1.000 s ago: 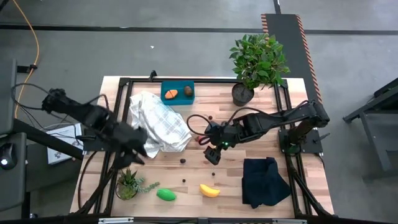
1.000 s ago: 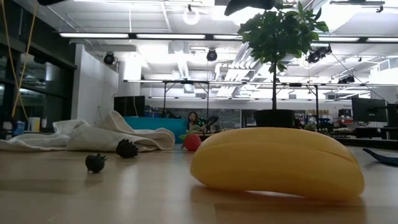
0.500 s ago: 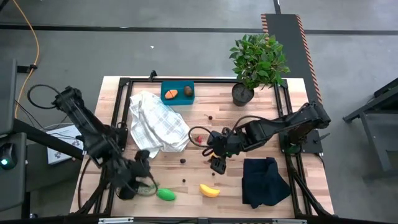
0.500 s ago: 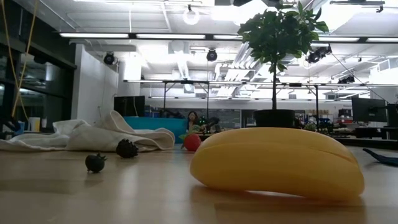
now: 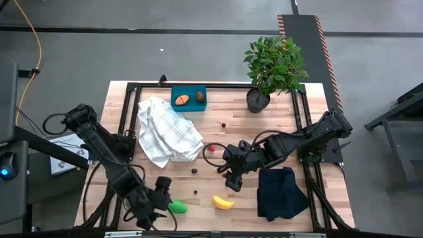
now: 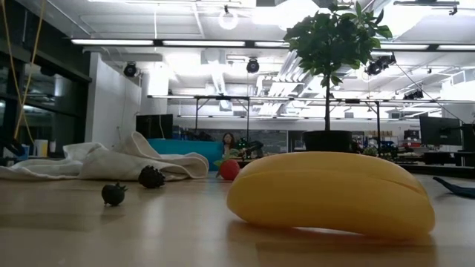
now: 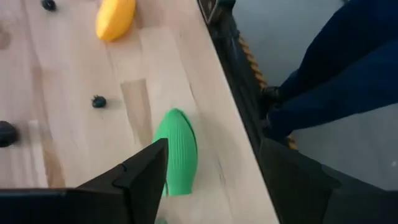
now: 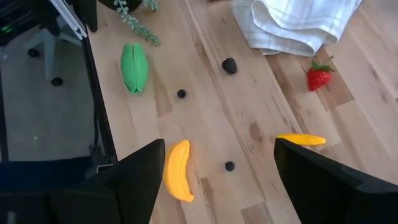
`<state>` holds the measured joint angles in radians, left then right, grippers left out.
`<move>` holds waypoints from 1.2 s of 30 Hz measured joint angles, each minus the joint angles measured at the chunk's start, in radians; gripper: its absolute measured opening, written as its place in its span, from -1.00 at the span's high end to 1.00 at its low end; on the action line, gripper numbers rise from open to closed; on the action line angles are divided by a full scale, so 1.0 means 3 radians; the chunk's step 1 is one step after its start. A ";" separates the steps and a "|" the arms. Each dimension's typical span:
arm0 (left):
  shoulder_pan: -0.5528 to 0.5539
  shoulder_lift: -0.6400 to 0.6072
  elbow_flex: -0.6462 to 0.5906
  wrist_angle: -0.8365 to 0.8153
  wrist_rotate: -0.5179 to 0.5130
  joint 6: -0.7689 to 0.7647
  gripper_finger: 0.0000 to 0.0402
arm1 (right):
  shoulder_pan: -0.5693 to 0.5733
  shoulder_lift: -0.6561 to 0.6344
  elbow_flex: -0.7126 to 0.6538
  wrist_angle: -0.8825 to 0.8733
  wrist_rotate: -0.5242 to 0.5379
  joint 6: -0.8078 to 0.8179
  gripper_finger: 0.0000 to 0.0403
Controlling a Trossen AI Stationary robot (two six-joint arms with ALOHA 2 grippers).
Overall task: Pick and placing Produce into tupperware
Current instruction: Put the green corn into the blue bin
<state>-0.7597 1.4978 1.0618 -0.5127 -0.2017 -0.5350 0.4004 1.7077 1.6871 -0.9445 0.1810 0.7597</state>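
The green oval (image 5: 176,207) lies near the table's front edge, and the yellow banana (image 5: 223,202) lies to its right. My left gripper (image 5: 162,194) hovers open just left of the oval (image 7: 177,152), which lies beside one finger. My right gripper (image 5: 232,180) hangs open above the banana (image 8: 177,177). The teal tupperware (image 5: 188,98) stands at the far edge and holds the orange carrot (image 5: 183,100) and brown kiwi (image 5: 199,96). A red strawberry (image 5: 211,149) and dark berries (image 5: 194,170) lie mid-table.
A white checked cloth (image 5: 168,132) lies crumpled left of centre, and a black cloth (image 5: 281,192) lies at the near right. A leafy potted bush (image 5: 271,66) stands at the far right. A person's dark trouser legs (image 7: 348,74) show beyond the near edge. A small yellow piece (image 8: 300,139) lies near the strawberry.
My left gripper has swung from beside the white cloth toward the table's near edge and down, ending next to the green oval. My right gripper has drifted a little toward the near edge, toward the banana. No produce has moved.
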 joint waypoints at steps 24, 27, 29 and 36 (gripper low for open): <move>0.0296 0.0814 0.0000 0.0134 0.0414 0.0015 -0.65 | 0.0000 0.0000 0.0001 0.0046 0.0001 0.0008 -0.45; 0.0282 0.0850 0.0000 0.0170 0.0486 0.0021 -0.65 | 0.0000 0.0000 0.0001 0.0048 0.0001 0.0002 -0.45; 0.0281 0.0853 0.0000 0.0158 0.0482 0.0028 -0.65 | 0.0000 0.0000 0.0001 0.0047 0.0002 -0.0001 -0.45; 0.0286 0.0852 0.0000 0.0139 0.0303 0.0127 -0.65 | 0.0000 0.0000 0.0001 0.0046 0.0002 -0.0028 -0.45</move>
<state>-0.6739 1.7535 1.0618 -0.4710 -0.1108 -0.4969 0.4004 1.7077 1.6875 -0.9306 0.1816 0.7513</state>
